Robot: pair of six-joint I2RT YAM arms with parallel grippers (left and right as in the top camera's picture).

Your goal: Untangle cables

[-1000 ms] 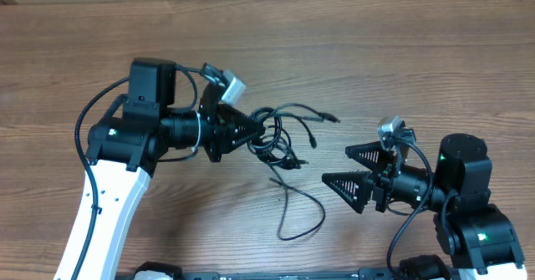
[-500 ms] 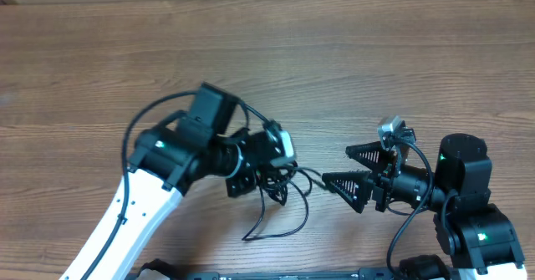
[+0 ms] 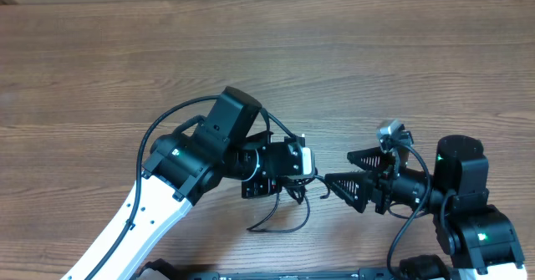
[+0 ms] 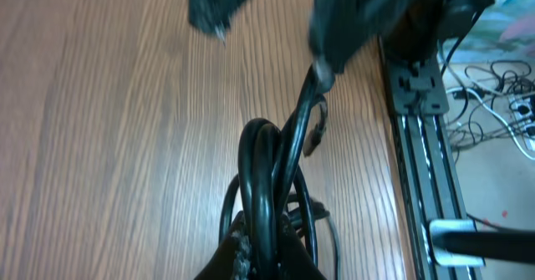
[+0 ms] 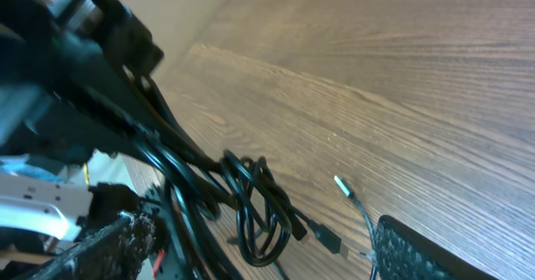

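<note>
- The bunch of thin black cables (image 4: 261, 188) is being pinched by the closed left gripper (image 3: 284, 185).
- The looped bunch is being presented to the spread right gripper (image 3: 338, 168).

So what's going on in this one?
The left pincer is shut on a bunch of thin black cables and holds it right in front of the right pincer, while one loop hangs above the table. The right pincer stands open and grips nothing; a silver-tipped plug end lies close to its fingers. The cables are still tangled.
</note>
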